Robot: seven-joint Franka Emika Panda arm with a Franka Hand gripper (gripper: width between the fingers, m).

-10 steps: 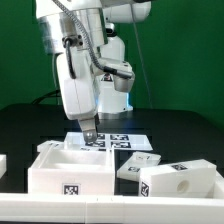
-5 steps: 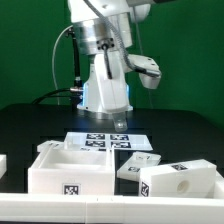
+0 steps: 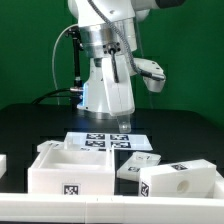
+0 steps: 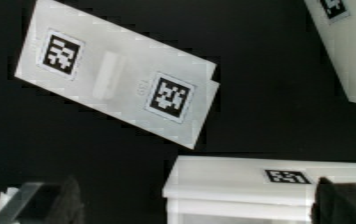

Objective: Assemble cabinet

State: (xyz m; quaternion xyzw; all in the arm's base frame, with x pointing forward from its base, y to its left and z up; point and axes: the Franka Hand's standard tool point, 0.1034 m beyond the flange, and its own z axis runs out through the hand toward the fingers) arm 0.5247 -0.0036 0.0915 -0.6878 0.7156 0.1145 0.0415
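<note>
Black surface (image 3: 25,130) before a green backdrop (image 3: 30,60). Hung above the marker board (image 3: 105,141) with fingers (image 4: 42,205) spread wide, gripping nothing. Saw loose cabinet pieces (image 3: 70,170) resting just beside the marker board, nearer the camera.

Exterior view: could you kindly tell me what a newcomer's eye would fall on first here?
The big white arm fills the middle, its open end effector hanging just above the marker board. In front lie the white, tagged cabinet parts: an open box at the exterior view's left, and a small block and a big block at its right.
</note>
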